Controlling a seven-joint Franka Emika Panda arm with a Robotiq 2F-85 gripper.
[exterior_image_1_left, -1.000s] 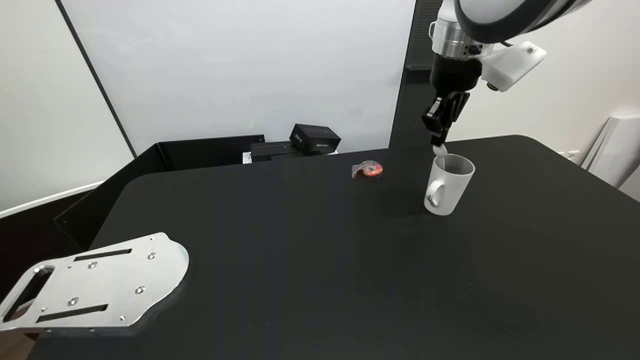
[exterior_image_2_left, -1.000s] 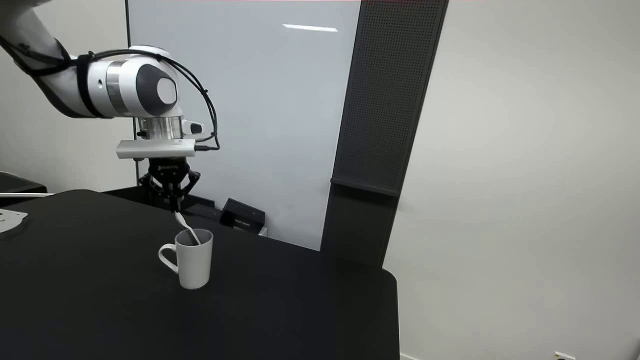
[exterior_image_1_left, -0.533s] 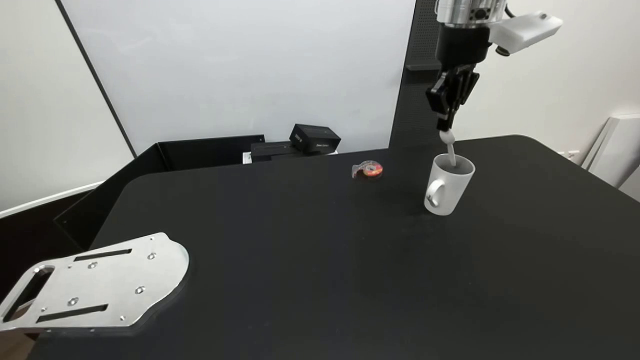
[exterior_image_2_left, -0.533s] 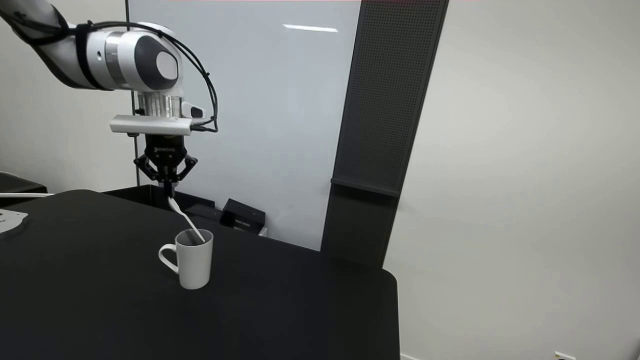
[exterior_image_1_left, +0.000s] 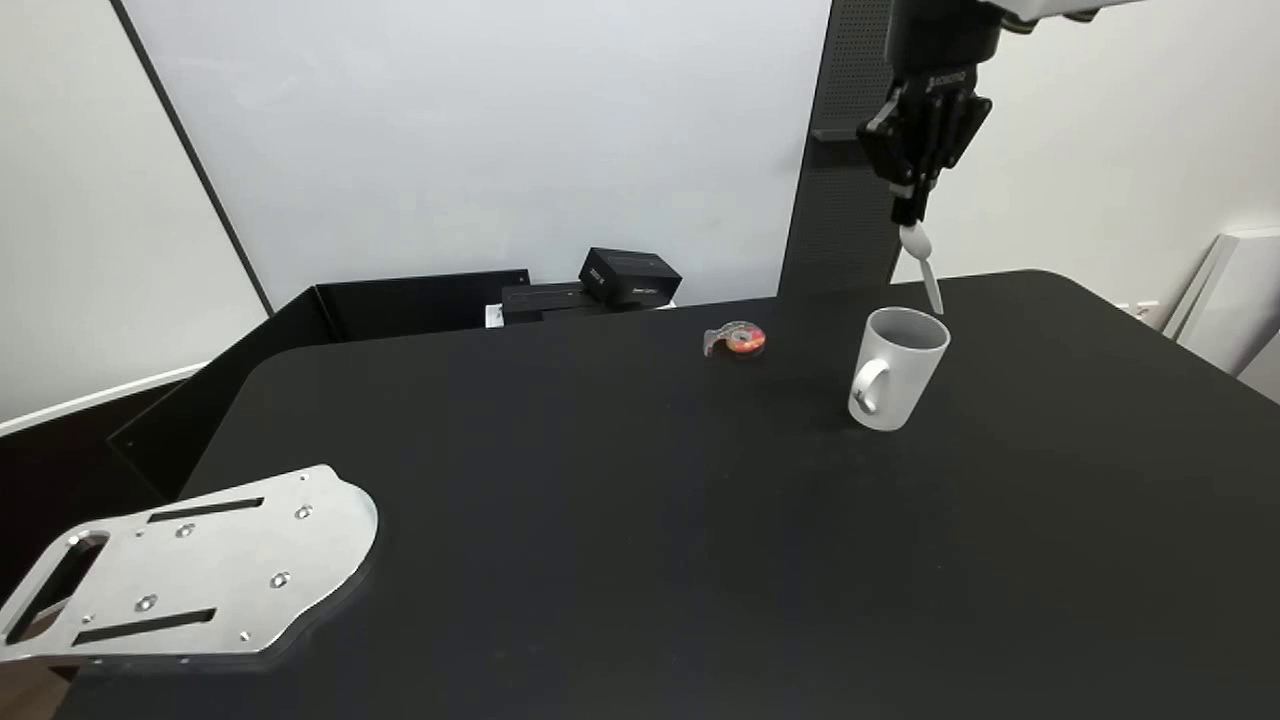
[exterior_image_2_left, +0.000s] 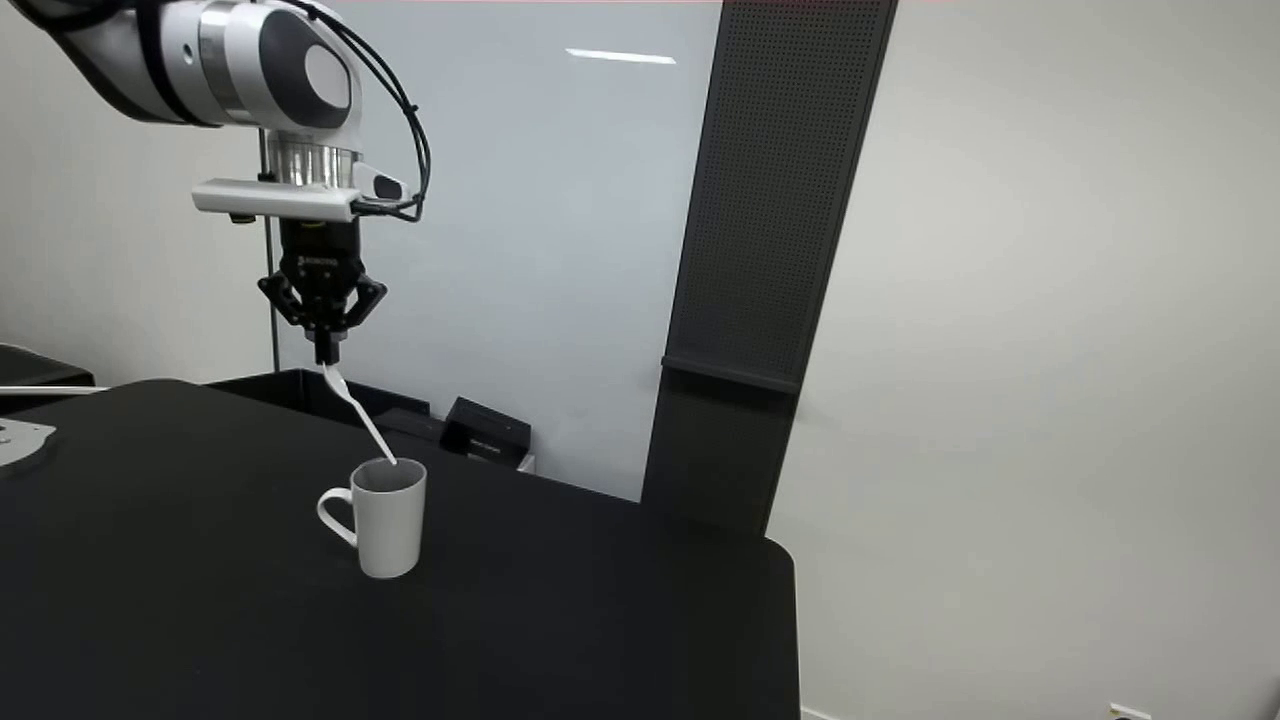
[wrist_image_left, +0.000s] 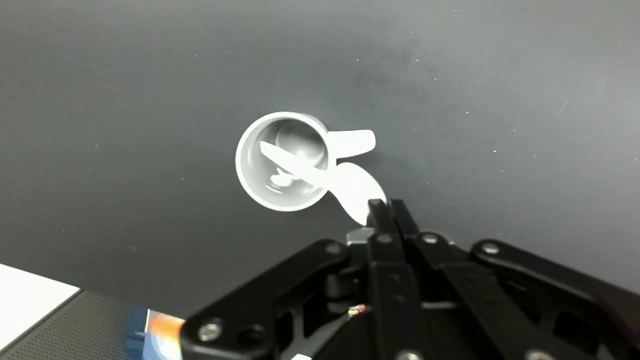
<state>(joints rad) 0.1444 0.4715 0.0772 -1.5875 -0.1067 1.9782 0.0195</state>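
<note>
My gripper (exterior_image_1_left: 908, 216) is shut on a white plastic spoon (exterior_image_1_left: 917, 245) by the tip of its bowl. The spoon (exterior_image_2_left: 350, 400) slants down from the fingertips, handle end lowest. Directly below stands a white mug (exterior_image_1_left: 897, 380), upright on the black table, its handle out to one side. In both exterior views the spoon's end hangs about level with the mug's rim or just above it. From the wrist view, the spoon (wrist_image_left: 352, 187) stretches across the opening of the mug (wrist_image_left: 255, 175), and the gripper (wrist_image_left: 387, 202) is beside the mug, fingers together.
A tape dispenser (exterior_image_1_left: 738, 338) with an orange-red roll lies near the table's far edge. Black boxes (exterior_image_1_left: 630, 278) sit beyond that edge. A silver slotted metal plate (exterior_image_1_left: 230, 560) rests at the near left corner. The table edge (exterior_image_2_left: 796, 620) runs past the mug.
My gripper has risen steadily with the spoon in it, drawing the spoon's handle up from inside the mug to about rim level. The mug has stayed in place.
</note>
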